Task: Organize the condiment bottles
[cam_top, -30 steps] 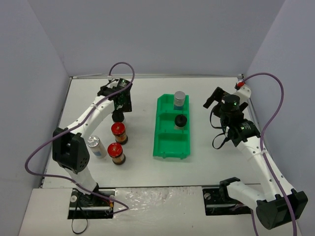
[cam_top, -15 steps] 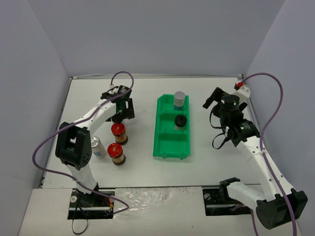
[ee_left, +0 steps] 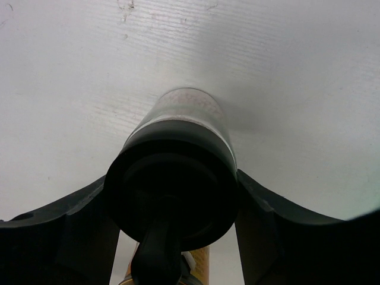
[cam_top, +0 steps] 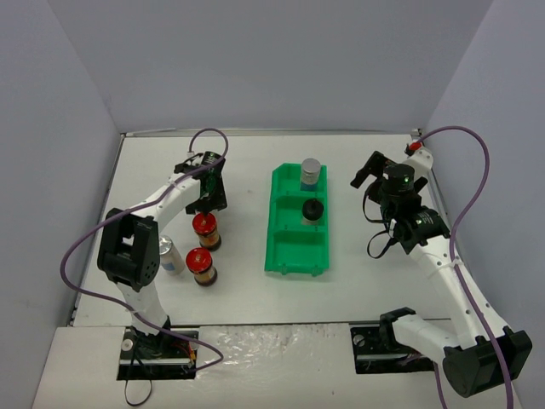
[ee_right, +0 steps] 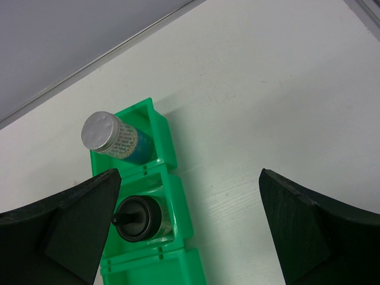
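1. My left hand [cam_top: 208, 193] is over the far-left part of the white surface [cam_top: 358, 256], well apart from the green bin [cam_top: 285, 256]. Its fingers press against both sides of the cap of the gripped black-capped jar [ee_left: 178, 148], which stands upright on the surface.
2. Just nearer to me stands the far red-capped jar [cam_top: 205, 230], and then the near red-capped jar [cam_top: 201, 266]. The loose silver-capped jar [cam_top: 173, 258] is to their left, right beside my left arm [cam_top: 157, 203].
3. In the bin, the binned silver-capped jar [ee_right: 113, 138] sits in the far compartment and the binned black-capped jar [ee_right: 139, 219] in the middle one.
4. My right hand [ee_right: 190, 173] hovers to the right of the bin, fingers wide apart, holding nothing.
5. From above, the gripped black-capped jar is almost wholly hidden under the left hand, and the left arm covers part of the loose silver-capped jar. In the left wrist view I cannot identify a tan patch at the bottom edge, below the cap.
6. Up close, the gripped black-capped jar shows a wide black cap with a small black nub on top. Beneath a dark band its body is pale and speckled.
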Robot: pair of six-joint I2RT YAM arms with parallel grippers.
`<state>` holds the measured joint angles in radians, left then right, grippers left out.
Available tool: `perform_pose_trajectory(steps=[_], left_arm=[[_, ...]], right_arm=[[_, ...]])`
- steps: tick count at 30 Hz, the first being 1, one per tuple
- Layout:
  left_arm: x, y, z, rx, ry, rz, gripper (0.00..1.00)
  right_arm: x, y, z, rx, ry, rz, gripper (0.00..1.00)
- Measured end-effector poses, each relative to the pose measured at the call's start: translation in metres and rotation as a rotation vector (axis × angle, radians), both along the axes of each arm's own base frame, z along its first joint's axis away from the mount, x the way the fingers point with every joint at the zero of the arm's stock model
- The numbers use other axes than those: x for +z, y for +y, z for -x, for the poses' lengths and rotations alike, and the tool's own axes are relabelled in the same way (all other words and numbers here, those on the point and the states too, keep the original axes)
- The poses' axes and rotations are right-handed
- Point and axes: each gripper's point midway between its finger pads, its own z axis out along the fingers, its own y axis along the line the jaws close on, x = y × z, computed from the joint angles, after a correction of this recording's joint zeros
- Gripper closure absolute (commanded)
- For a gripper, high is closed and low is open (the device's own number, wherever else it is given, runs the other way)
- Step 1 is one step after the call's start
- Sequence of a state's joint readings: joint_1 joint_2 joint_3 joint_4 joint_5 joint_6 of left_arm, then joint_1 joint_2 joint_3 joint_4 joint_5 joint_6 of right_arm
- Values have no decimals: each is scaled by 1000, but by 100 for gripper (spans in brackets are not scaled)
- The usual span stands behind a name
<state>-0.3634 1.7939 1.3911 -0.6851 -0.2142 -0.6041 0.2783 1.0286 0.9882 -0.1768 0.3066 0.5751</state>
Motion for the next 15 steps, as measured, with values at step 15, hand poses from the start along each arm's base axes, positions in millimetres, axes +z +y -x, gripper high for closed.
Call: perform_pose_trajectory(steps=[15], left_arm=[[6,-1,-4,-46,-24,-6,100]], right_arm=[[-3,1,-1,1,10,2,0]])
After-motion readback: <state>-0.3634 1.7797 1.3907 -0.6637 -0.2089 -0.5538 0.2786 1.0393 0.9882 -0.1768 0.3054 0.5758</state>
